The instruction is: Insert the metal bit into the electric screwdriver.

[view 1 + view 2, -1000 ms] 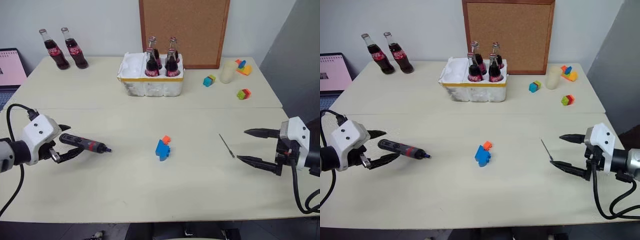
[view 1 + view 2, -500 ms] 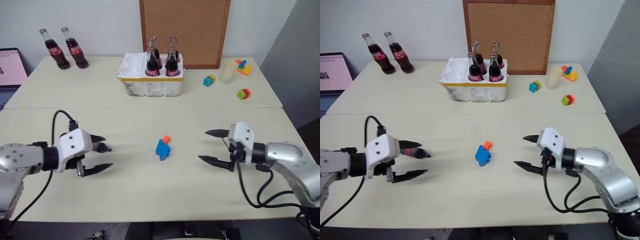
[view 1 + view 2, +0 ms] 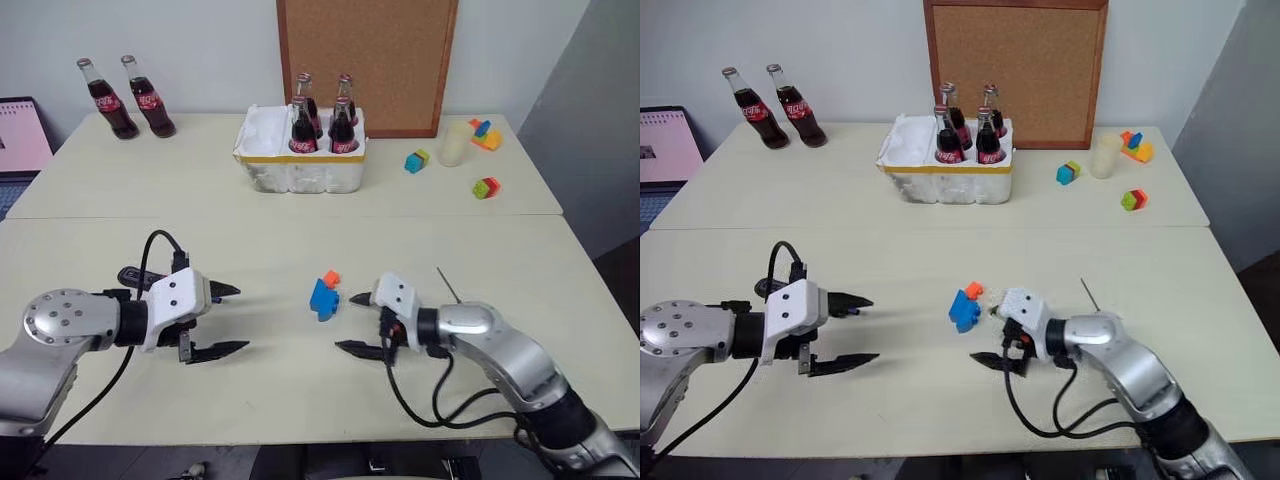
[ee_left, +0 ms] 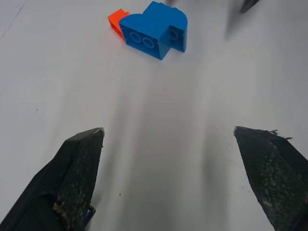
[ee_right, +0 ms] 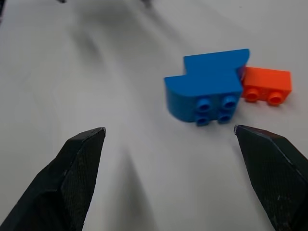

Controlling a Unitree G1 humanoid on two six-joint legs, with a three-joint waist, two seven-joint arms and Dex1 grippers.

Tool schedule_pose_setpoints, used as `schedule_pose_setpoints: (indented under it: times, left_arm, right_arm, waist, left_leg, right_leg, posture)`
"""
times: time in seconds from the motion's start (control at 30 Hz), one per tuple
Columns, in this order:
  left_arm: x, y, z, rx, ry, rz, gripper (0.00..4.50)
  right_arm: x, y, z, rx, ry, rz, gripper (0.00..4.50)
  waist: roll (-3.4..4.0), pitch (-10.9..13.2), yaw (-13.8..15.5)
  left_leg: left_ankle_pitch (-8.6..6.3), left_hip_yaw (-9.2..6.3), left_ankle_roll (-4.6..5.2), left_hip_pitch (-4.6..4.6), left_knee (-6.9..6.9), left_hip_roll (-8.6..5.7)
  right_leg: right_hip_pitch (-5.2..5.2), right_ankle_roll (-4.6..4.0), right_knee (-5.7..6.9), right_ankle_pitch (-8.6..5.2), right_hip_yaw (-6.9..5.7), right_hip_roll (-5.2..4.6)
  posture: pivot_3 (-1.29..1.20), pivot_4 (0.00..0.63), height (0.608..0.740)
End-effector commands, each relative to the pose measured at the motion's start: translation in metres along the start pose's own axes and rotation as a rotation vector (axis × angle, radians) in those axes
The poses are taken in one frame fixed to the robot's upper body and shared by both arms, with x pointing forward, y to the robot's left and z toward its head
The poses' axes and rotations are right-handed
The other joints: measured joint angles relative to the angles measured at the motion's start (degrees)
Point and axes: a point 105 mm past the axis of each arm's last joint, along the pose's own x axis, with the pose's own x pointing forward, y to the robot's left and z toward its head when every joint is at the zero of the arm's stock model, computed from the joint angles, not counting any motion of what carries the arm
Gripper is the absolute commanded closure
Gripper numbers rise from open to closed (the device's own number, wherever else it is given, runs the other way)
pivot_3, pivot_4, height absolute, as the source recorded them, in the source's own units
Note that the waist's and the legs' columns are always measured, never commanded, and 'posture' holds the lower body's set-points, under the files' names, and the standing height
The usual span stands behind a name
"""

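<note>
L gripper (image 3: 228, 320) spread wide & empty, electric screwdriver (image 3: 133, 277) on table (image 3: 300, 390) behind it at ~10 o'clock, blue/orange block (image 3: 324, 295) mid-table, R gripper (image 3: 357, 323) also spread & empty, metal bit (image 3: 448, 285) lying at its ~2 o'clock.

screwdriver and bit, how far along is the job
Done: nothing visible. The metal bit lies on the table, behind the right gripper.

In hand: nothing. The left gripper and the right gripper are open and empty, both facing the blue brick. The electric screwdriver lies behind the left arm, mostly hidden.

Left: pick up both, then insert the bit.
</note>
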Motion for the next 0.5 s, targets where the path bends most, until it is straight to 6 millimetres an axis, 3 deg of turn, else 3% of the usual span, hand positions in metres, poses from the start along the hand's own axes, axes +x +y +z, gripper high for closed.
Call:
schedule_pose_setpoints:
  times: [0.03, 0.2, 0.5]
  left_arm:
    - [0.0, 0.001, 0.003, 0.025, -0.013, -0.001, 0.0]
    - [0.003, 0.001, 0.003, 0.03, -0.022, -0.005, 0.0]
    - [0.007, 0.002, -0.001, 0.032, -0.029, -0.002, 0.0]
  right_arm:
    - [0.01, -0.011, 0.007, -0.002, -0.013, -0.098, 0.0]
    - [0.02, -0.009, 0.008, 0.02, -0.015, -0.128, 0.0]
    - [-0.001, -0.05, 0.007, -0.009, 0.004, -0.351, 0.0]
  waist:
    - [-0.01, -0.01, 0.01]
    - [-0.01, 0.0, 0.01]
    - [0.0, 0.0, 0.01]
  left_leg:
    - [0.0, -0.01, 0.0, -0.01, -0.01, 0.0]
    - [0.0, -0.01, 0.0, -0.06, -0.03, 0.02]
    - [0.0, 0.0, 0.0, -0.05, -0.02, 0.0]
  right_leg:
    - [0.0, 0.0, -0.01, 0.0, -0.01, 0.01]
    - [-0.03, 0.0, -0.04, -0.01, 0.01, 0.0]
    - [-0.03, 0.0, -0.03, -0.01, 0.01, 0.0]
  posture:
    - [0.0, 0.15, 0.74]
    - [0.0, 0.15, 0.74]
    - [0.0, 0.15, 0.74]
